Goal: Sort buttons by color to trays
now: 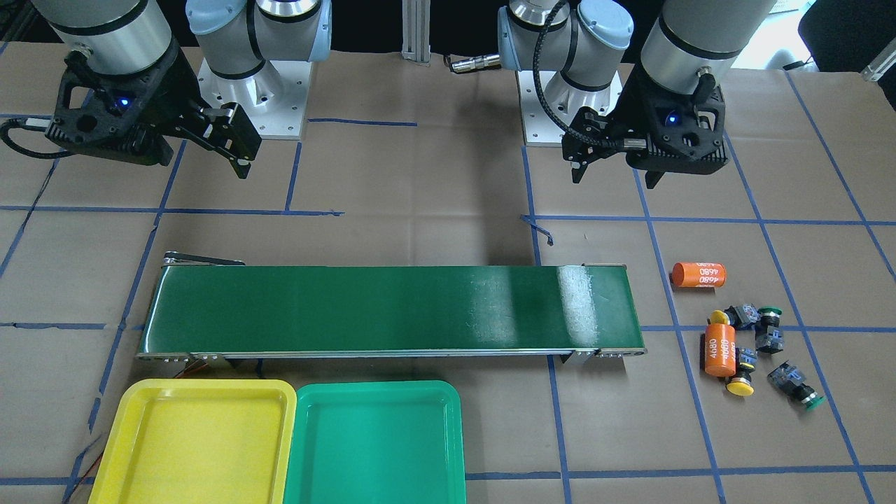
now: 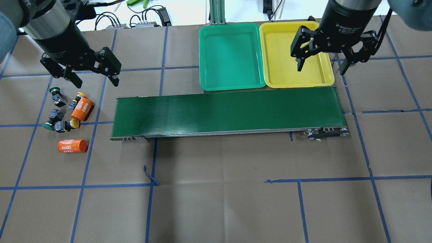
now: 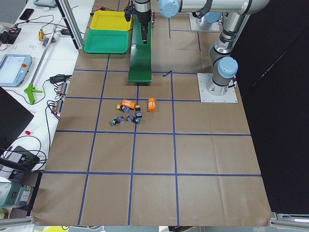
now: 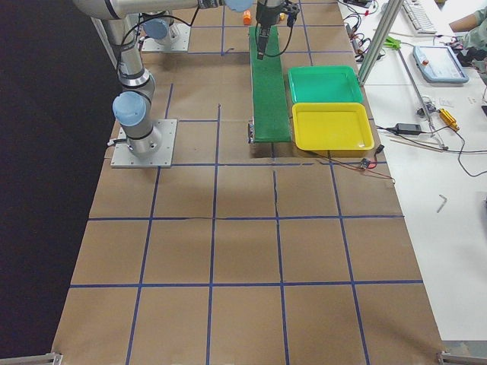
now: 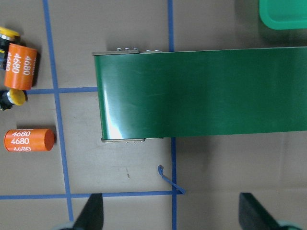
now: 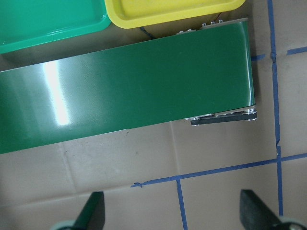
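Note:
Several buttons [image 2: 59,113] with yellow or green caps lie in a loose cluster on the table's left side; they also show in the front view [image 1: 759,350]. The green tray [image 2: 231,55] and the yellow tray [image 2: 293,57] sit side by side behind the belt, both empty. My left gripper [image 2: 97,82] is open and empty, hovering just beyond the button cluster. My right gripper [image 2: 321,70] is open and empty above the belt's long edge away from the trays. Both wrist views show widely spread fingertips [image 5: 91,213] [image 6: 93,213] with nothing between them.
A long dark-green conveyor belt [image 2: 229,113] runs across the middle of the table, in front of the trays. Two orange cylinders marked 4680 [image 2: 82,108] [image 2: 72,145] lie among and beside the buttons. Blue tape lines grid the brown table cover.

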### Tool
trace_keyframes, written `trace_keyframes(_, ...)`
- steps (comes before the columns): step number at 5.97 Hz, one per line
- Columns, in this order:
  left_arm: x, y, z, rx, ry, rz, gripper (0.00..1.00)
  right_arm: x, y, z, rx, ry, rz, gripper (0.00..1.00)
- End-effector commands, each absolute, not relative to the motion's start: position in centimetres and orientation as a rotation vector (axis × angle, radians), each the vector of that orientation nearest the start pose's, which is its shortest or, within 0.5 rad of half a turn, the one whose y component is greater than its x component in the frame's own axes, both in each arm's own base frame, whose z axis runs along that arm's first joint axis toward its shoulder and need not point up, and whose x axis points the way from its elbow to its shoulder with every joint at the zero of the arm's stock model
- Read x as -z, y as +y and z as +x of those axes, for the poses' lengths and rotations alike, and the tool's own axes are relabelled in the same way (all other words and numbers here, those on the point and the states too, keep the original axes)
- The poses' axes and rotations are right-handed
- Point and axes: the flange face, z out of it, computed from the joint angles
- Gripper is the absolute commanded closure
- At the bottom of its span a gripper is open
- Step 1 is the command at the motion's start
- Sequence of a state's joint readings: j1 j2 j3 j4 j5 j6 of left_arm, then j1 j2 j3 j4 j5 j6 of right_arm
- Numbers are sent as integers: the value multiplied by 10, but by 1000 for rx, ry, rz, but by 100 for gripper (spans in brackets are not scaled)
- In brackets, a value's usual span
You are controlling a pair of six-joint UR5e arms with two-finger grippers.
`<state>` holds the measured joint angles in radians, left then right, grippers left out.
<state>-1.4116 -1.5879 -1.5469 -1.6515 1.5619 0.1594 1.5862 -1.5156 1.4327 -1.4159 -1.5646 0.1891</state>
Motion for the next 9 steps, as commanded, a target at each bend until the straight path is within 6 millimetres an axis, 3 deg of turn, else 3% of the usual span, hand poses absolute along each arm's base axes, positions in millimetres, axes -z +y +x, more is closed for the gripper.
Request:
trace_keyframes(1,-462,-503,33,-216,3177,71,2,-512,-504,142,-116,3129,272,0)
trace_keyframes(2,-445,-501,73,-268,3194,214,2,-512,-505,142,-113,3130,272,0)
trace_keyframes(4,-402,-481,116,-367,3152,654,2,-512,-505,142,-113,3131,270,0)
trace_keyframes(7,-335,-494,167,-242,2918,1446,2,-512,-505,142,-114,3129,270,0)
trace_keyframes(9,-285,-508,178,-207,2736,1879,2,-512,-505,142,-114,3129,270,0)
